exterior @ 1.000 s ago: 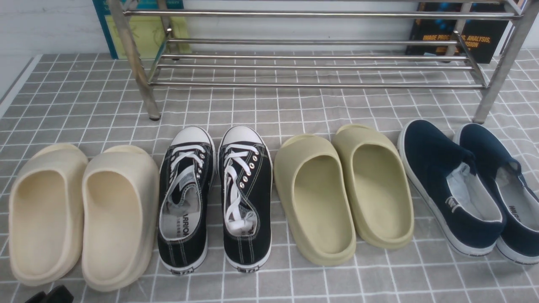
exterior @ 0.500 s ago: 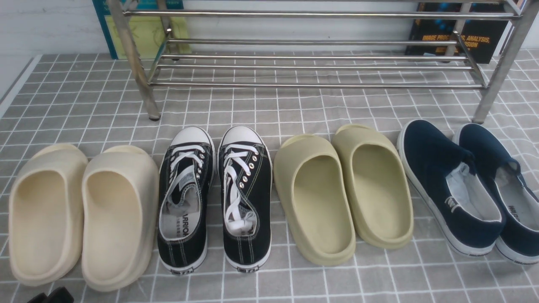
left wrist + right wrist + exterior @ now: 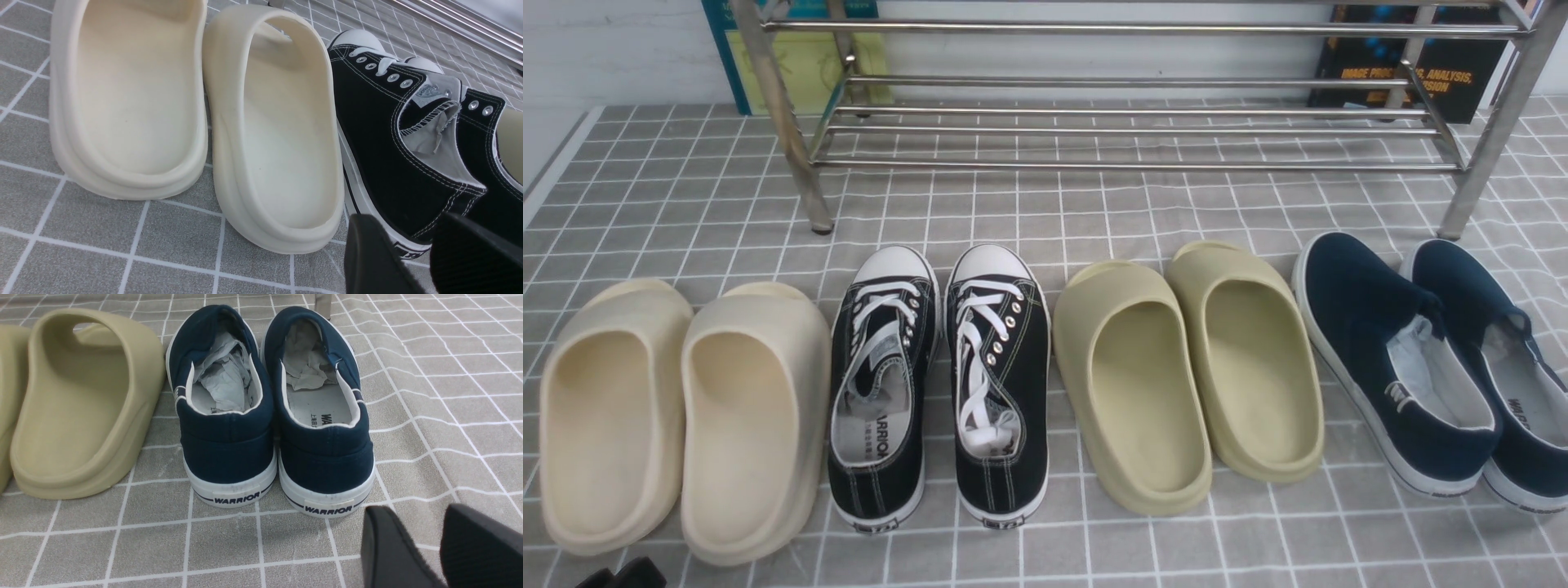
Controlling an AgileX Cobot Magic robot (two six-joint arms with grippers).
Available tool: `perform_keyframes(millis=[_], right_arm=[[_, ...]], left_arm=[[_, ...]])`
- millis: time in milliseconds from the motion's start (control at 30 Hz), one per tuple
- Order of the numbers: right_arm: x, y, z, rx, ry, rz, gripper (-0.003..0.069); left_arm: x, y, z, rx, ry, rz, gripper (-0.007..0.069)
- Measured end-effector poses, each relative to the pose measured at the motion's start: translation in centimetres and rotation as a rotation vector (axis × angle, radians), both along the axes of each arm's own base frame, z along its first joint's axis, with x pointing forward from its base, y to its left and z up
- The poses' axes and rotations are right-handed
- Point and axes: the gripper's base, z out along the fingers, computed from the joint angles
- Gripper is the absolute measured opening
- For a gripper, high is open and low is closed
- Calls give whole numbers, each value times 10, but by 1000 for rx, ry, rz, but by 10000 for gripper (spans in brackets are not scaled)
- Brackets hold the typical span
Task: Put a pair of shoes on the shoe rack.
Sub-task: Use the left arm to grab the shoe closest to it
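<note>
Pair of shoes (image 3: 1001, 392) resting on checked cloth (image 3: 1045, 220) in front of shoe rack (image 3: 1127, 164), toes pointing at it, sitting between beige slides (image 3: 752, 416) and olive slides (image 3: 1143, 384); left gripper (image 3: 408, 222) hanging with fingers apart, holding nothing; right gripper (image 3: 416, 514) likewise parted, empty.

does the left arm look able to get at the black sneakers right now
Probably yes: the left gripper hangs open near the heels of the cream slides, and the black sneakers stand just beyond them.

"WARRIOR" marks both heels of the navy slip-ons (image 3: 227, 453); the black book (image 3: 1470, 90) reads "ANALYSIS".
</note>
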Motion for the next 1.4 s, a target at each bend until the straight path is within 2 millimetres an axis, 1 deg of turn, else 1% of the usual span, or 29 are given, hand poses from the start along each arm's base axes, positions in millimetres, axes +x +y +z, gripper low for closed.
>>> perform_keyframes(millis=[367,467,533,600,633,667,700,733,767,933,1100,1200,1267,1300,1333,1367,1400], right_arm=[[0,0,0,0,0,0,239],[0,0,0,0,0,0,239],[0,0,0,0,0,0,239],[0,0,0,0,0,0,239],[0,0,0,0,0,0,239],[0,0,0,0,0,0,239],[0,0,0,0,0,0,239],[0,0,0,0,0,0,239],[0,0,0,0,0,0,239],[0,0,0,0,0,0,239],[0,0,0,0,0,0,239],[0,0,0,0,0,0,239],[0,0,0,0,0,0,239],[0,0,0,0,0,0,239],[0,0,0,0,0,0,239],[0,0,0,0,0,0,239],[0,0,0,0,0,0,239]], left_arm=[[0,0,0,-4,0,0,239],[0,-2,1,-81,1,-2,239],[0,-6,3,-259,1,3,239],[0,-9,7,-483,1,12,239],[0,-10,7,-506,-1,13,239],[0,-11,9,-597,-2,17,239],[0,-12,11,-701,-2,20,239],[0,-14,15,-848,-3,20,239],[0,-14,16,-895,-6,20,239],[2,-10,21,-995,-61,58,239],[2,-8,23,-1001,-80,65,239],[-1,-12,37,-912,-104,4,239],[-7,-15,62,-781,-166,-68,235],[-8,-15,65,-774,-173,-76,235],[-12,-17,83,-675,-203,-112,216],[-12,-18,97,-574,-198,-128,188],[-12,-18,102,-558,-189,-134,182]])
